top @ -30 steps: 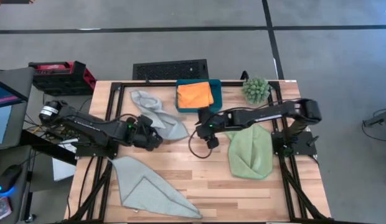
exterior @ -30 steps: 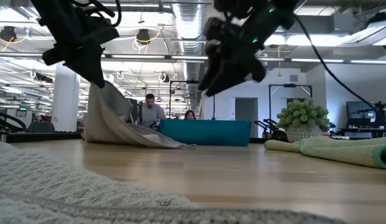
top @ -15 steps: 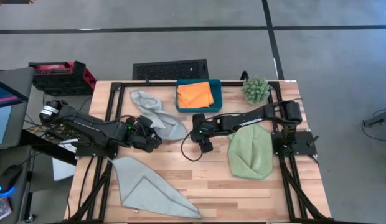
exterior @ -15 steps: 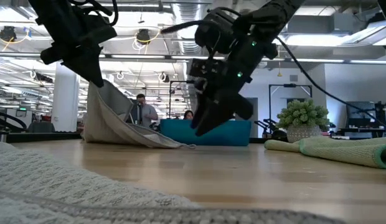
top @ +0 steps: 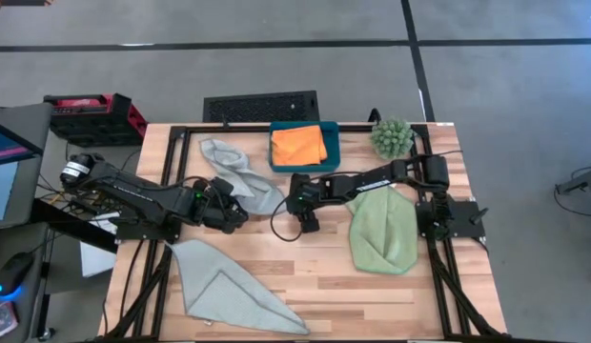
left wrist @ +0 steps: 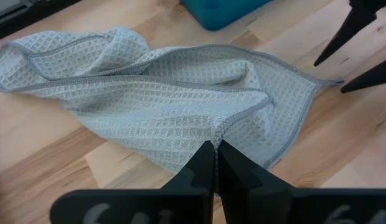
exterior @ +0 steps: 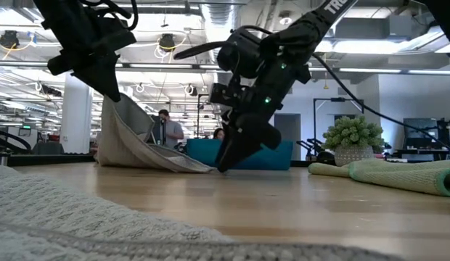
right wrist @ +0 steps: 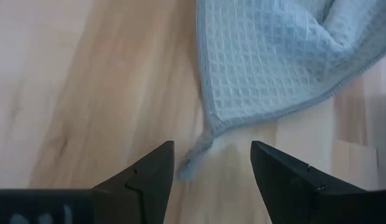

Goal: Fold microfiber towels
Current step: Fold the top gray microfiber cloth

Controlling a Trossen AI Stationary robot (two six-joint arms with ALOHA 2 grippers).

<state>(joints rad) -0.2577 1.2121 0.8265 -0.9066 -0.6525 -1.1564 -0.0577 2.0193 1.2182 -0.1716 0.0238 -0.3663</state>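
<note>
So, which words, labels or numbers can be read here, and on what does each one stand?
"TR": white letters on the right arm, cut off at the picture's top edge.
Red case beside the table: pale label, too small to read.
Nothing else is readable.

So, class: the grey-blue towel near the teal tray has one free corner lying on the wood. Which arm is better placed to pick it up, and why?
Probably the right. The right gripper is open with the grey-blue towel corner between its fingers; the left gripper is shut on that towel's fold.
</note>
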